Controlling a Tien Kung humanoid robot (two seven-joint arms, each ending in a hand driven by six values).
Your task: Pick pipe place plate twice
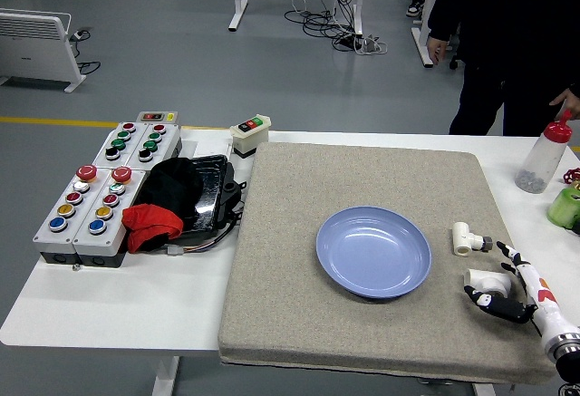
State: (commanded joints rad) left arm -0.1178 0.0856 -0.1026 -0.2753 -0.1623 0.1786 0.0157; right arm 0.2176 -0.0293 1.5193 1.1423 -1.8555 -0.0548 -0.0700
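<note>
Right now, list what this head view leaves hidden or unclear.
1. Right hand: whether it grips the nearer pipe fitting or only touches it; the fingers cover the contact.
2. Left arm: out of frame.
3. Person: cut off by the top edge.
4. Green object: cut by the right edge.
5. Bottle contents: too small.

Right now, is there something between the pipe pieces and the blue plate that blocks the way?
Nothing visible does. Both white pipe fittings lie on the grey mat just right of the blue plate, with only bare mat between. The right hand is at the nearer fitting, fingers around it.
</note>
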